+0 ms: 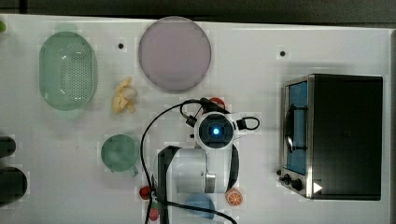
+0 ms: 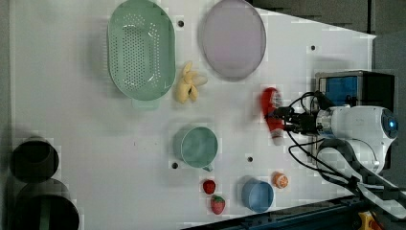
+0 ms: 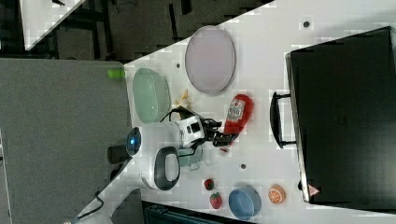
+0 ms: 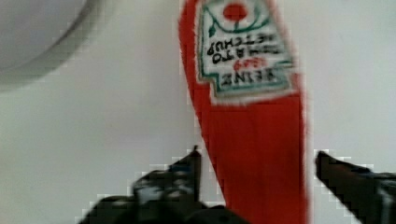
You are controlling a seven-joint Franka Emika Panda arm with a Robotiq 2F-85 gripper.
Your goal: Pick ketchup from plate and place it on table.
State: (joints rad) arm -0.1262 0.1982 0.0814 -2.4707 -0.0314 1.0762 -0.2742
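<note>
The red ketchup (image 2: 271, 108) with its white label lies off the plate, over the white table (image 1: 261, 60), a short way from the plate's rim. A red bit of the ketchup (image 1: 215, 100) peeks out beside my wrist in the top view. The pale lilac plate (image 1: 174, 53) is bare. My gripper (image 4: 257, 158) is open. Its fingers (image 4: 187, 168) stand on both sides of the ketchup's (image 4: 252, 140) narrow part near the cap, with small gaps to the red body. In the right view the gripper (image 3: 224, 137) sits at the ketchup's (image 3: 239, 112) cap end.
A black toaster oven (image 1: 343, 135) stands at the top view's right. A green perforated basket (image 1: 67, 70), a peeled banana (image 1: 123, 95) and a green cup (image 1: 120, 152) lie at the top view's left. A blue bowl (image 1: 200, 203), an orange half (image 1: 233, 197) and strawberries (image 1: 144, 191) sit near the arm's base.
</note>
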